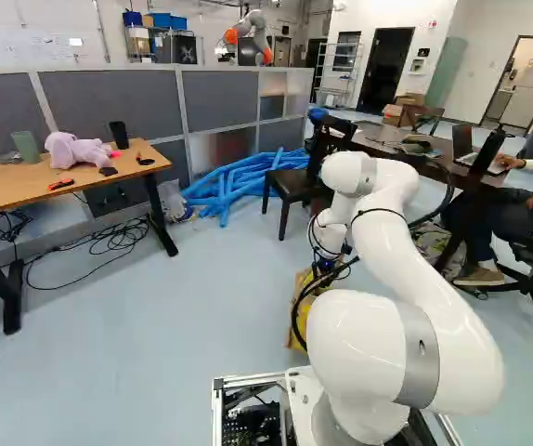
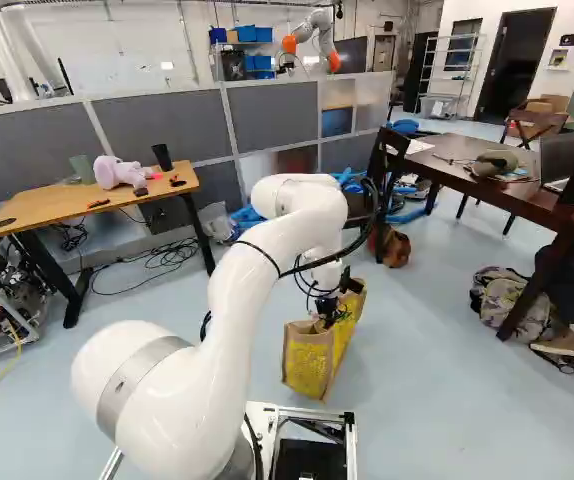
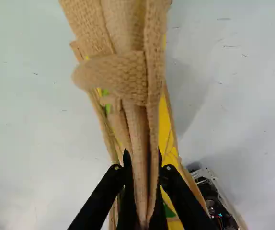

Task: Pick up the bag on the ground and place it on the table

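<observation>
Low in front of the arm, my gripper is at the top of the yellow and tan bag. In the wrist view the gripper is shut on the bag's gathered burlap top, one finger pressing from each side. The bag hangs or stands upright below; whether its base touches the floor I cannot tell. The arm hides much of the bag in the left base view. A light wooden table stands at the left of both base views, with a pink plush toy on it.
A dark table with a laptop stands at the right, a dark chair by its near end. Someone sits there beside a backpack. Blue tubes lie before grey partitions; cables lie under the wooden table. Another robot stands far back.
</observation>
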Motion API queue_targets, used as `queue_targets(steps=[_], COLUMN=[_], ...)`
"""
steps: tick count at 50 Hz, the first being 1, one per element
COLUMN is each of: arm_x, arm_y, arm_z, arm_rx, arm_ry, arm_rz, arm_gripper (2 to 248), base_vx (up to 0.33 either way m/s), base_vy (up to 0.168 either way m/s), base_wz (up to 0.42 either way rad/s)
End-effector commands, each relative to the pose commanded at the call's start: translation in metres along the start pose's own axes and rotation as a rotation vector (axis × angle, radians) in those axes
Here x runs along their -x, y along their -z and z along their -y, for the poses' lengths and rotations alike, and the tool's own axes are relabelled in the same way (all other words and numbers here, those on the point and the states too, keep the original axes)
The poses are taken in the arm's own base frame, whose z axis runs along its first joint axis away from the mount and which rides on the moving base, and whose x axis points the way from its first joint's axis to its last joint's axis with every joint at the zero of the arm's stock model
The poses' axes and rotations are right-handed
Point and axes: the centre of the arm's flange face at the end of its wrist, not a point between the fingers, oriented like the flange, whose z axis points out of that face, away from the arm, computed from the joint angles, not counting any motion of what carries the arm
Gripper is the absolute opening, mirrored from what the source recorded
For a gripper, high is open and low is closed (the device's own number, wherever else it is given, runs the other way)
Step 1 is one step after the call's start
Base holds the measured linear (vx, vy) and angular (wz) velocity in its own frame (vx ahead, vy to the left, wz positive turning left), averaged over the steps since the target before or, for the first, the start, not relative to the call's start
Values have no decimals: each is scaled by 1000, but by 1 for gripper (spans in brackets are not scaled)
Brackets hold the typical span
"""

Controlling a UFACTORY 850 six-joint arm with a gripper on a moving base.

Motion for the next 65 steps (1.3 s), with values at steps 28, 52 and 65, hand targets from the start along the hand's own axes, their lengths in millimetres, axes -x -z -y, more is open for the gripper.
queue_targets(steps=[28,52,65], arm_x=[37,63,76], arm_y=[39,74,93], arm_z=[-1,-7,-12], arm_rx=[5,-5,-13], arm_ry=[16,19,17], arm_rz=[9,-47,-87], arm_gripper=[21,21,21], base_vx=[0,0,0], base_vy=[0,0,0], base_wz=[0,0,0])
